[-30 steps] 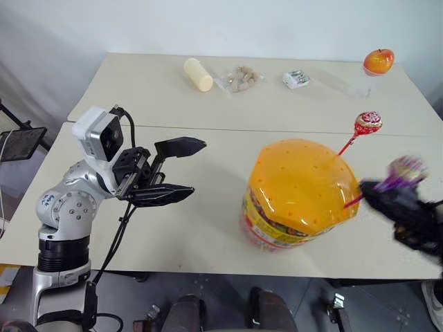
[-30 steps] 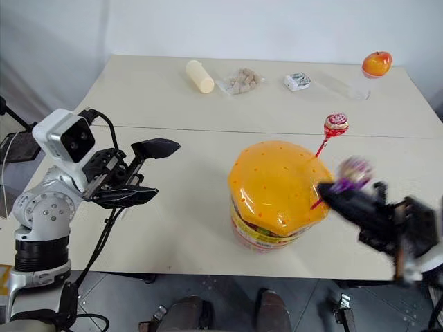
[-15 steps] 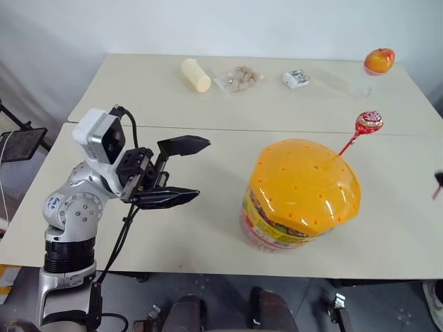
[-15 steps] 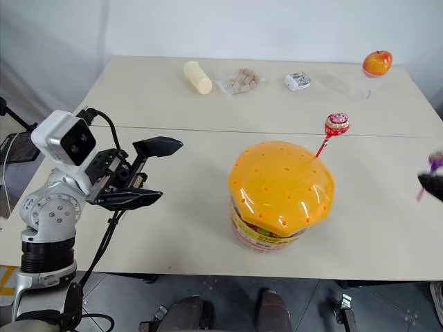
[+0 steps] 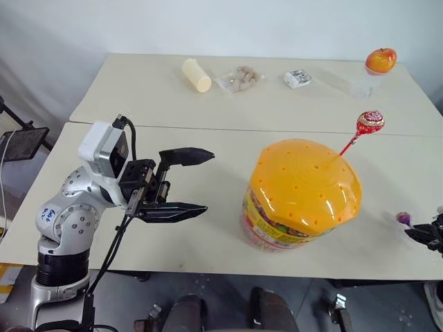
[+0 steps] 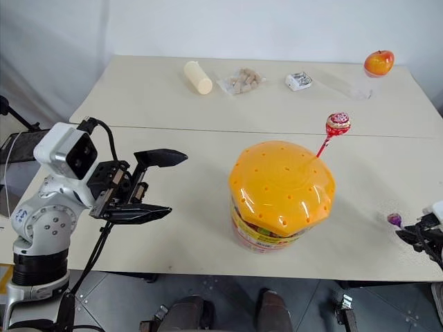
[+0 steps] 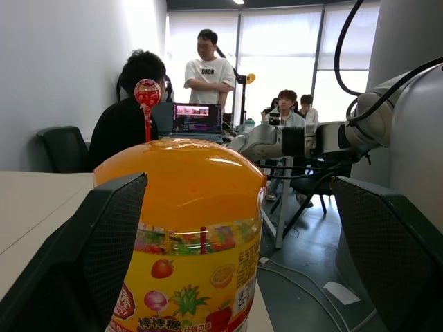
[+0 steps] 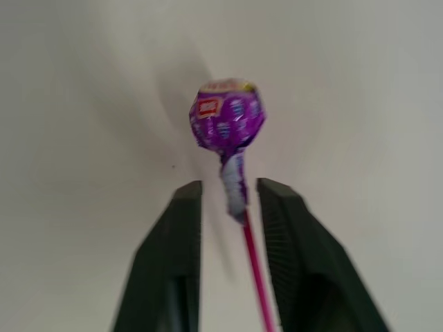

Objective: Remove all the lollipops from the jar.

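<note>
The right claw (image 8: 228,200) has its ribbed black fingers parted, a purple lollipop (image 8: 227,114) with a crinkly foil head and thin magenta stick lying loose between them on the matte table (image 5: 208,242). Well to its left stands the clear jar (image 5: 297,200) with a glossy, hole-dotted orange dome, a red lollipop (image 5: 368,122) poking out. Beyond it, the left claw (image 5: 190,183) gapes wide, empty.
</note>
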Available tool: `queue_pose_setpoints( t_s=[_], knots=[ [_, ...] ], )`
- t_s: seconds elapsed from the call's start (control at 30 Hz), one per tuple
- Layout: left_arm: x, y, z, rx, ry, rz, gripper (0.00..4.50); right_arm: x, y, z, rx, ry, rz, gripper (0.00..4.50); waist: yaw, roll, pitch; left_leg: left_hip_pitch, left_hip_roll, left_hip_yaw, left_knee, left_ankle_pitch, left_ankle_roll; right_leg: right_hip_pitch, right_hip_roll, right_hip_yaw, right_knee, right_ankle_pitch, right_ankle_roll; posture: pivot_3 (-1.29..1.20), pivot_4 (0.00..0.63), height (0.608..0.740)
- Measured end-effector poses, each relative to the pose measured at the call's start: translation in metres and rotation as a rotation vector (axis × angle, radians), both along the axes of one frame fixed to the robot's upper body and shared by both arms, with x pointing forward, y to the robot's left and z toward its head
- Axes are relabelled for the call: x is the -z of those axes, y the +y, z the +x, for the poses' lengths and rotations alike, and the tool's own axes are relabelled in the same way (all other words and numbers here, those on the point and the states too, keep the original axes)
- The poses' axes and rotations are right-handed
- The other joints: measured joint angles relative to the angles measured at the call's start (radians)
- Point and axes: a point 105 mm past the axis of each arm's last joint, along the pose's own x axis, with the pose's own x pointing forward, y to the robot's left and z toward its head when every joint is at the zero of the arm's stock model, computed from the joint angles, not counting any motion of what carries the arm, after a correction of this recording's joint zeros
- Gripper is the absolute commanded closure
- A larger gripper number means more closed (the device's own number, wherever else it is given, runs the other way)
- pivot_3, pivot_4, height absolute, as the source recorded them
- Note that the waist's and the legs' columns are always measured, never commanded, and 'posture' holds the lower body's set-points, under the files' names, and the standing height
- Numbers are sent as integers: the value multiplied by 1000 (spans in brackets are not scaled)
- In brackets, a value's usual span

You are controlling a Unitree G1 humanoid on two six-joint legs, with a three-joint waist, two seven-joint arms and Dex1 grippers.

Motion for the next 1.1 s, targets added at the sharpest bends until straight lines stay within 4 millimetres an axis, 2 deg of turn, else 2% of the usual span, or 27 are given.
queue_pose_setpoints(
  t_s=[0.07, 0.13, 0.17, 0.23, 0.3, 0.33, 0.37, 0.4, 0.47, 0.67, 0.83, 1.03, 1.1],
  knots=[
    [0, 1, 1, -11, 9, 2, 0, -1, 4, -1, -26, -8, 31, 1546, 0, 0, 0, 0, 0, 0, 0, 0, 0, 0, 0, 0, 0, 0, 0, 0, 150, 740],
    [-3, 2, 3, -30, 16, -12, 0, -17, 17, 4, -89, -124, 114, 839, 0, 0, 0, 0, 0, 0, 0, 0, 0, 0, 0, 0, 0, 0, 0, 0, 150, 740],
    [-4, 3, 3, -39, 18, -21, 0, -29, 25, 9, -128, -196, 167, 839, 0, 0, 0, 1, 0, 0, 0, 0, 0, 0, 0, 0, 0, 0, 0, 0, 150, 740],
    [-7, 4, 6, -59, 32, -71, 0, -73, 48, 17, -255, -444, 313, 839, -4, 1, 0, 1, 1, -3, 0, 0, 0, 1, 0, 1, 0, 0, 0, 0, 150, 740],
    [-7, 5, 9, -84, 52, -99, 0, -118, 69, 16, -374, -618, 380, 839, -3, 4, 1, 2, 1, -5, 0, 0, 0, 1, 0, 1, 1, 0, 0, 0, 150, 740],
    [-7, 5, 10, -90, 59, -105, 0, -131, 76, 14, -407, -659, 391, 839, -1, 4, 1, 2, 1, -6, 0, 0, -1, 1, 0, 0, 2, 0, 0, 0, 150, 740],
    [-9, 8, 13, -104, 77, -144, 0, -150, 91, 10, -472, -714, 418, 839, -1, 3, 1, 2, 1, -5, 0, 0, -1, 1, 0, -1, 2, 0, 0, 0, 150, 740],
    [-10, 10, 15, -112, 94, -165, 0, -157, 101, 8, -516, -729, 436, 839, 1, 3, 1, 1, 1, -6, 0, 0, -1, 1, 0, -1, 3, 0, 0, 0, 150, 740],
    [-11, 17, 22, -143, 127, -202, 0, -163, 125, 4, -599, -730, 488, 839, 5, 3, 1, 0, 0, -6, 0, 0, -1, 1, 0, -1, 2, 0, 0, 0, 150, 740],
    [-9, 19, 24, -144, 144, -208, 0, -163, 165, -2, -751, -655, 592, 839, 2, 3, 2, 0, 0, -5, 0, 0, -1, 1, 0, -2, 2, 0, 0, 0, 150, 740],
    [-8, 18, 23, -120, 161, -214, 0, -169, 182, 3, -813, -630, 638, 839, 0, 3, 2, 1, 0, -5, 1, 0, -1, 1, 0, -1, 2, 0, 0, 0, 150, 740],
    [-5, 16, 17, -49, 208, -200, 0, -166, 198, 2, -880, -546, 726, 839, 2, 3, 2, 0, 0, -5, 0, 0, -1, 1, 0, -2, 2, 0, 0, 0, 150, 740],
    [-4, 15, 16, -48, 213, -196, 0, -169, 199, 3, -889, -552, 724, 1226, 1, 3, 2, 0, 0, -5, 0, 0, -1, 1, 0, -2, 2, 0, 0, 0, 150, 740]
  ],
)
